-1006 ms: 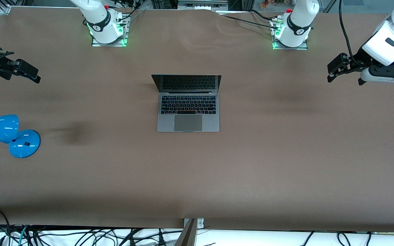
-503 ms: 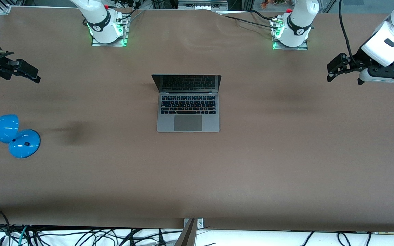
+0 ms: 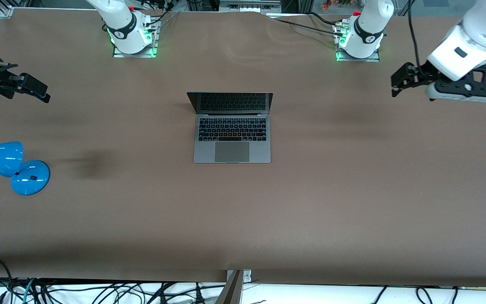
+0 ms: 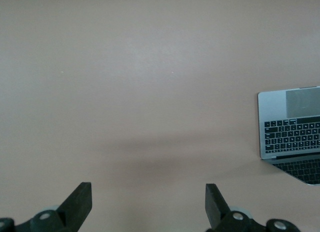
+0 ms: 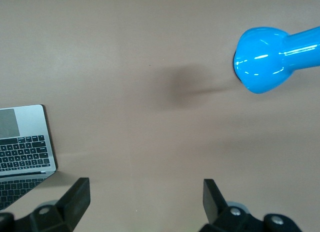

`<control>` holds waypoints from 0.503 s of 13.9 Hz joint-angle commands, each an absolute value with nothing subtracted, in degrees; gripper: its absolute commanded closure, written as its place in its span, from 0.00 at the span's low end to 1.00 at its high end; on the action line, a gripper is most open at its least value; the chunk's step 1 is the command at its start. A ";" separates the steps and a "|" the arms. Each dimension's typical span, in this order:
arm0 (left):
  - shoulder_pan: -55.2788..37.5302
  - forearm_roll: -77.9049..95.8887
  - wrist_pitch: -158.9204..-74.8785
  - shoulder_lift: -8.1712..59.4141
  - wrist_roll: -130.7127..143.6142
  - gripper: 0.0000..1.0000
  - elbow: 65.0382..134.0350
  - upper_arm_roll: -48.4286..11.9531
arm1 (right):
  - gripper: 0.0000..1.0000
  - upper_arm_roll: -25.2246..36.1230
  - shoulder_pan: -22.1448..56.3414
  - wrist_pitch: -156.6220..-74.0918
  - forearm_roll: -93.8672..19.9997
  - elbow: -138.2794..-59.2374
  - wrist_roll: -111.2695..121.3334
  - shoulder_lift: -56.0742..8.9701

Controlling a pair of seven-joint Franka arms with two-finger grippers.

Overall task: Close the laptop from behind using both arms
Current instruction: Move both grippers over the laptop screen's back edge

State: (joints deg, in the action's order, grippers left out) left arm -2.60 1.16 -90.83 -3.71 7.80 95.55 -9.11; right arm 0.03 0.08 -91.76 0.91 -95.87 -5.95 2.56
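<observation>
Well apart from my left gripper (image 3: pixel 396 84) and right gripper (image 3: pixel 42 93), both spread wide and empty, sits the laptop (image 3: pixel 231 126); its thin stiff lid looks fragile, so I'd push its top edge.

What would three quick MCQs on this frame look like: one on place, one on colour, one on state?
1. Where is the laptop?
A. On the table, about midway between the two arms' ends
B. Next to the lamp
C. At the table edge nearest the front camera

2. What colour is the desk lamp?
A. Red
B. Blue
C. White

3. What state is the laptop in?
A. Shut flat
B. Open, keyboard showing
C. Held up by a gripper

Answers:
1 A: it lies centred, apart from the lamp.
2 B: its glossy head and base are blue.
3 B: lid up, and the left gripper and right gripper, both open, hang over bare table at either end.
</observation>
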 commanded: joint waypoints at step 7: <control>-2.90 4.12 -88.77 -3.34 26.69 0.00 95.62 -21.60 | 0.00 0.00 -0.09 -91.85 0.62 -96.24 -5.45 3.25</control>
State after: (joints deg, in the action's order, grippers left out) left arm -3.14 2.00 -89.65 -3.29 22.35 95.66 -18.98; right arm 0.02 0.11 -91.76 0.91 -95.87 -5.95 2.56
